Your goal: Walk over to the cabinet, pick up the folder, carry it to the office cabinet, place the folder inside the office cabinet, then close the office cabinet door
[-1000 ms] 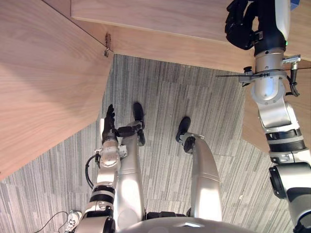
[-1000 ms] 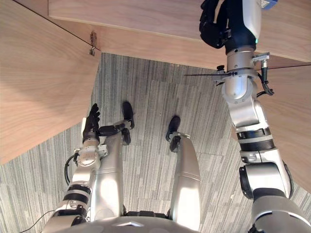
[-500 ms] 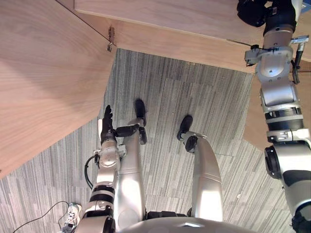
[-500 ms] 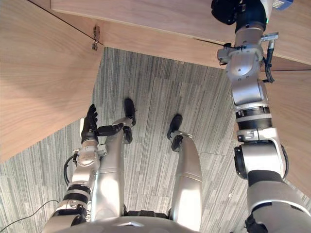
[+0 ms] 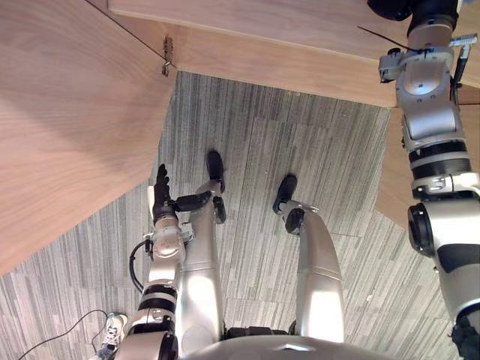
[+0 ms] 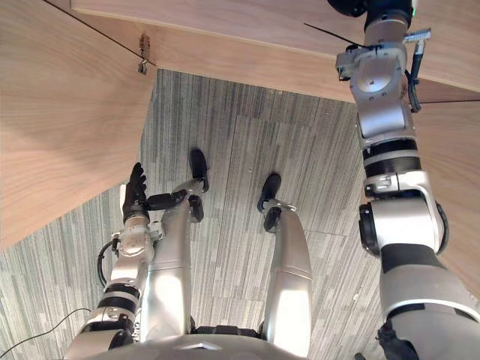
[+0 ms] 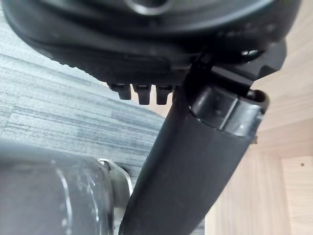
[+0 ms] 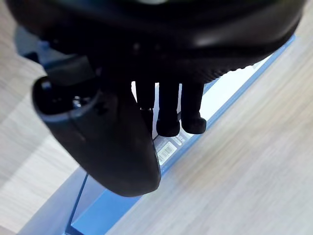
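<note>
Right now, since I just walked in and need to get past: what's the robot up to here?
The robot stands at a wooden cabinet with its right arm raised. Its right hand is at a blue folder lying on the wood; a grip isn't clear. The left hand hangs open beside a wooden panel.

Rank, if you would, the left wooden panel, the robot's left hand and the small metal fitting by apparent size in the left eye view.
1. The wooden panel, by far the largest.
2. The left hand, clearly smaller.
3. The metal fitting, smallest; it seems farther from the camera, so its true size is unsure.
</note>
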Available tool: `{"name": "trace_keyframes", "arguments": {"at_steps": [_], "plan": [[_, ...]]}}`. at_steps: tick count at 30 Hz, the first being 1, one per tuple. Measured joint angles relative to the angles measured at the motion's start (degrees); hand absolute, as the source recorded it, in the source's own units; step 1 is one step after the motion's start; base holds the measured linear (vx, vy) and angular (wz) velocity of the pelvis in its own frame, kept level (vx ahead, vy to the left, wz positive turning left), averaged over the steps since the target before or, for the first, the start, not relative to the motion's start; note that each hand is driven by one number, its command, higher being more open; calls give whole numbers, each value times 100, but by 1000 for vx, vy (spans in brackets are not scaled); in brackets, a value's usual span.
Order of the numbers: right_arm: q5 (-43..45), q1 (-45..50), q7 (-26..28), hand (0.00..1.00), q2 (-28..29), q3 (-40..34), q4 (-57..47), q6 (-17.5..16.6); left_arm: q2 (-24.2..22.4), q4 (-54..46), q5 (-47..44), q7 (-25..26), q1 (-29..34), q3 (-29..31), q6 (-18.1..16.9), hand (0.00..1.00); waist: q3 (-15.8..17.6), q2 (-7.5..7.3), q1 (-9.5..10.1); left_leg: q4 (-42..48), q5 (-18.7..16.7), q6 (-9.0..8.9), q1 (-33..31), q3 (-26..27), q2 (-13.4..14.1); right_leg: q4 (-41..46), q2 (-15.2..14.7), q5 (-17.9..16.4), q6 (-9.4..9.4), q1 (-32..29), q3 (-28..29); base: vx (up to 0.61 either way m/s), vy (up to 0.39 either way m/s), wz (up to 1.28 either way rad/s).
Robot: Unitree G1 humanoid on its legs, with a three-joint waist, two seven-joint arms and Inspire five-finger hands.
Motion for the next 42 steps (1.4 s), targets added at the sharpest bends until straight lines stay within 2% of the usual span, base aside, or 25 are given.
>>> {"name": "trace_keyframes", "arguments": {"at_steps": [4, 10, 13, 17, 20, 24, 27, 31, 33, 34, 38, 42], "plan": [[94, -297, -4, 0, 0, 0, 353, 14, -5, 31, -96, 9, -41, -30, 6, 100, -1, 7, 23, -141, 156, 21, -28, 5, -22, -5, -6, 76, -56, -96, 3, -76, -19, 3], [237, -296, -154, 0, 10, -17, 309, 194, -45, 76, -97, 8, -102, -38, 65, 100, -5, 28, 73, -111, 205, 33, -21, 26, -17, 31, -4, 134, -24, -102, 33, -49, -25, 0], [340, 708, -347, 0, 200, -371, -801, 255, -48, 124, -92, 7, -112, -56, 136, 100, -5, 29, 110, 26, 141, 78, 140, 90, 16, 48, 9, 114, -5, 84, 88, 15, -12, -7], [439, 2372, -443, 0, 627, -701, -2327, 244, -71, 213, -83, -11, 19, -132, 239, 100, -5, 29, 68, 135, -112, 93, 637, 199, 21, 37, 5, -9, 53, 576, 206, 54, 12, -8], [443, 3456, -499, 0, 1114, -871, -3267, 81, -70, 215, -64, -76, 149, -310, 269, 100, -6, 30, -11, 148, -267, 86, 1110, 271, 31, -73, 5, -66, 92, 1043, 263, 68, 12, -8], [570, 4627, -387, 0, 1824, -669, -4039, -253, -298, 217, 53, -221, 328, -347, 334, 100, -30, 46, -106, -93, -404, 3, 1956, 436, 67, -482, 62, -59, 104, 1872, 333, 79, -3, -14], [655, 5511, -74, 0, 2285, -204, -4220, -427, -380, 318, 143, -329, 554, -347, 366, 100, -224, 58, -145, -367, -417, -6, 2613, 511, 72, -888, 119, 8, 181, 2537, 344, 131, 2, -10], [660, 6506, 522, 0, 2774, 403, -4042, -571, -396, 593, 186, -438, 873, -333, 365, 100, -688, 100, -147, -889, -397, -68, 3351, 687, 52, -1518, 192, 120, 210, 3233, 394, 193, 3, -15], [655, 6857, 836, 0, 3003, 510, -3470, -648, -366, 996, 328, -472, 969, -332, 369, 100, -969, 104, -153, -1278, -333, -139, 3803, 777, 17, -1992, 261, 251, 220, 3668, 438, 170, -4, -15], [650, 6893, 875, 0, 3036, 506, -3269, -660, -357, 1095, 361, -493, 991, -331, 369, 100, -1038, 104, -159, -1366, -310, -154, 3892, 783, -2, -2113, 265, 292, 227, 3765, 435, 169, 8, -7], [396, 6824, 1058, 0, 3020, 345, -1420, -657, -249, 1800, 510, -620, 1053, -345, 390, 100, -1281, 82, -266, -2112, -58, -207, 4555, 812, -139, -3084, 361, 675, 259, 4530, 397, 138, 5, -2], [247, 6873, 1139, 0, 3009, 67, -398, -581, -104, 2059, 635, -686, 1204, -338, 451, 100, -1399, 55, -285, -2728, 161, -237, 5144, 930, -249, -3617, 369, 910, 274, 5024, 484, 76, 17, -11]]}}
